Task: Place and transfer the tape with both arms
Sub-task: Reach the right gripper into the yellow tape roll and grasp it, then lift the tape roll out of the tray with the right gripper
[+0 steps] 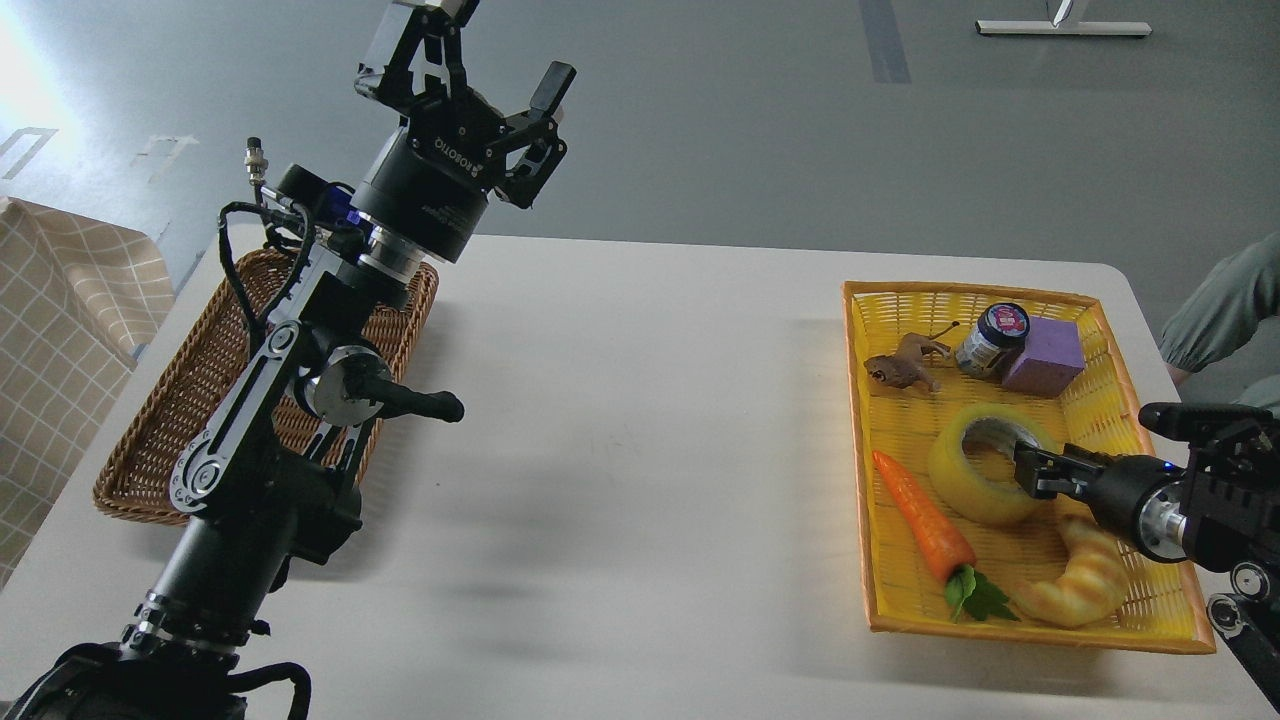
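The tape [957, 482], a translucent yellow roll with a grey-white core, lies flat in the yellow basket [960, 291] on the right of the table. My right gripper [1033, 472] comes in low from the right and its tip is at the roll's right wall, by the core opening. It is dark and small, so its fingers cannot be told apart. My left gripper [470, 62] is raised high above the table's far left, open and empty, far from the tape.
The yellow basket also holds a carrot [925, 520], a croissant [1085, 582], a dark jar [992, 340], a purple block [1046, 356] and a brown toy animal [900, 368]. A brown wicker basket [150, 440] sits at the left. A person's sleeve [1215, 312] is at the right edge.
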